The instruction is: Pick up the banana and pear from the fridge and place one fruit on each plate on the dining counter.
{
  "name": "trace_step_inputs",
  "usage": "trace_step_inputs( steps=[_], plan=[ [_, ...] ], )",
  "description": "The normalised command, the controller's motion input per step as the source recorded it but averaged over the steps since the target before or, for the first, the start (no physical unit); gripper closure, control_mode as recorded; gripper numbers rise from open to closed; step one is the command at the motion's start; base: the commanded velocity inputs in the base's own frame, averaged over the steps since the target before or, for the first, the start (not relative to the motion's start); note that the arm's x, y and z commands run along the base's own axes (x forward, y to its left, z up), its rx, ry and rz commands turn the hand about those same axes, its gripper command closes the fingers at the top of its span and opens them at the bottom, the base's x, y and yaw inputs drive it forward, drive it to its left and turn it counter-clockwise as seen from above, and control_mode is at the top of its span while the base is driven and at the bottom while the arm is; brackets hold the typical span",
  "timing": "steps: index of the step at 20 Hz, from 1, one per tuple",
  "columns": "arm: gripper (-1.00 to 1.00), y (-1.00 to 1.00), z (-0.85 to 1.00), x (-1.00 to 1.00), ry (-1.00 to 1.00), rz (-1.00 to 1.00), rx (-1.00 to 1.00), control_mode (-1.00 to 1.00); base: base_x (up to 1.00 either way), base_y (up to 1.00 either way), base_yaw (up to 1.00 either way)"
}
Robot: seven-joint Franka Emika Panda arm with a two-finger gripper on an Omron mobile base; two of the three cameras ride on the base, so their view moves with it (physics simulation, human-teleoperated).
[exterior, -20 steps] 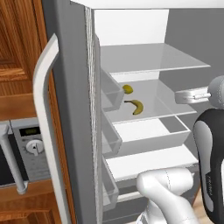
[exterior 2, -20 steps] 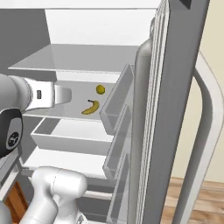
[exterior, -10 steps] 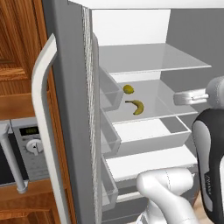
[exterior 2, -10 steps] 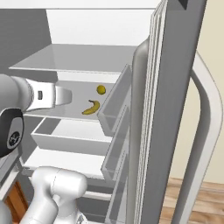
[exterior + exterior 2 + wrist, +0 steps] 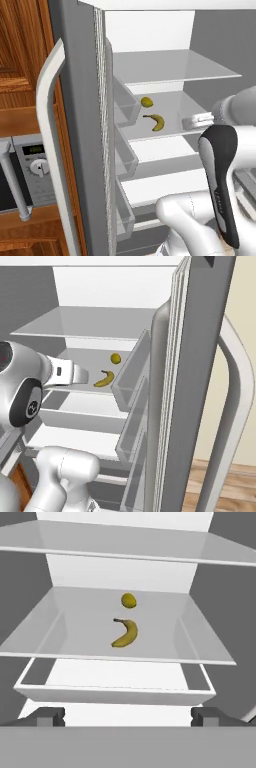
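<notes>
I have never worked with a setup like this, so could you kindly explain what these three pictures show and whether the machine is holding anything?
It is a white robot arm on a driving base, facing an open fridge in a simulated kitchen. Two pictures come from cameras on the base, behind the arm to its left and right. The third looks along the hand itself. The gripper, seen at the bottom of the hand view, is open and holds nothing. On a glass shelf lie a banana and, just behind it, a small round yellow fruit. Below the shelf is a pale drawer.
</notes>
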Motion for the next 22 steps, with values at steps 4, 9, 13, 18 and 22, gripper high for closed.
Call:
trace_step_inputs(
  steps=[4,9,13,18,22],
  plan=[
    [-1.0,0.0,-0.31,0.64,0.21,0.0,0.0,-1.0,0.0,0.0,0.0],
    [-1.0,0.01,-0.41,0.69,0.25,0.0,0.03,-1.0,0.0,0.0,0.0],
    [-1.0,0.01,-0.54,0.71,0.18,0.0,0.04,-1.0,0.0,0.0,0.0],
    [-1.0,0.0,-0.43,0.65,0.01,0.0,0.01,-1.0,0.0,0.0,0.0],
    [-1.0,0.0,-0.35,0.62,0.0,0.0,0.0,-1.0,0.0,0.0,0.0]
  ],
)
